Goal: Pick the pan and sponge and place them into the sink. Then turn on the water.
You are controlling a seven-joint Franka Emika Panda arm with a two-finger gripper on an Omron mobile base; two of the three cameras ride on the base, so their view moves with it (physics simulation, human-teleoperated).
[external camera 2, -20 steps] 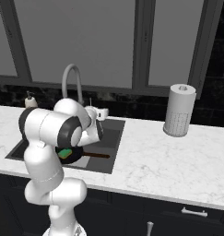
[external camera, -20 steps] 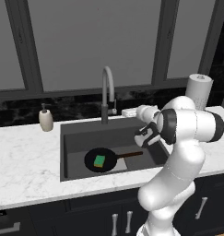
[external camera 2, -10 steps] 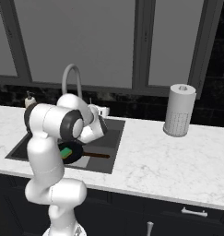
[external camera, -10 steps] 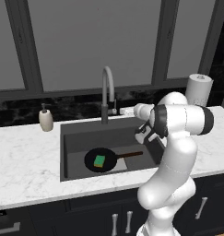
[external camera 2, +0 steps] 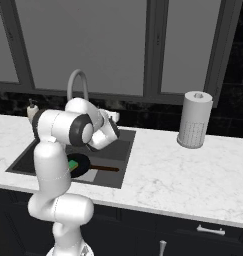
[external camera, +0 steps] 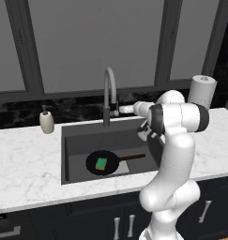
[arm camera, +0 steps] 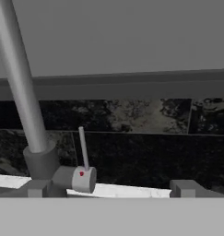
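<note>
Black pan lies in the sink with the green sponge resting on it, so both placings look done. Over the last second the arm has swung its hand up from above the basin toward the faucet; the gripper now faces the lever, jaws spread wide and empty. The lever stands upright just left of centre between the fingertips. No water runs yet; pushing that lever looks like the remaining step.
</note>
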